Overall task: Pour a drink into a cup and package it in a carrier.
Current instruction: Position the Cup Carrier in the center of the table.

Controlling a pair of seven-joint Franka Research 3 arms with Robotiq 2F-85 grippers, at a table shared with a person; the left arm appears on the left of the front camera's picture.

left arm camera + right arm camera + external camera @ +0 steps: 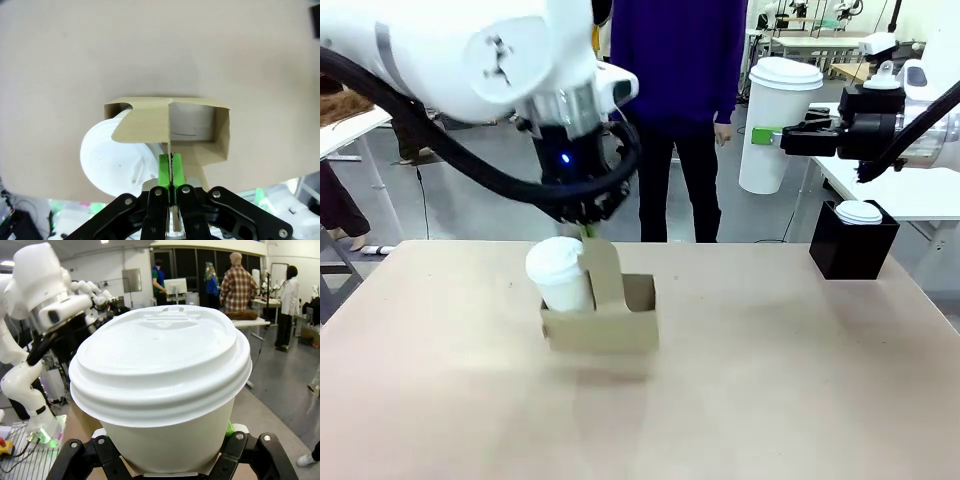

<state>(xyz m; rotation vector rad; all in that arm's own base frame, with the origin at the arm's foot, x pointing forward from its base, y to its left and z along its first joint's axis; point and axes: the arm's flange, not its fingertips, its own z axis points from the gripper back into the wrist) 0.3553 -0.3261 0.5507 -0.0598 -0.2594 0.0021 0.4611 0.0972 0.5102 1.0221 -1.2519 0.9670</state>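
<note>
The brown cardboard carrier (pixel 605 325) hangs just above the table with its shadow under it. My left gripper (pixel 588 228) is shut on its upright handle panel (pixel 150 125), with the green pads (pixel 164 170) pinching the panel's edge. A white lidded cup (pixel 560 272) stands in the carrier's left slot; in the left wrist view its lid (pixel 112 160) is beside an empty slot (pixel 192 127). At the far right, high off the table, my right gripper (pixel 767 135) is shut on another tall white lidded cup (pixel 778 125), whose lid (pixel 160 360) is close in the right wrist view. The press jug with the drink is out of view.
A black box (pixel 852 250) with white cup (pixel 858 212) lids in it stands at the table's back right. A person in a purple top (pixel 680 60) stands at the far side. A white table (pixel 910 190) lies beyond the right edge.
</note>
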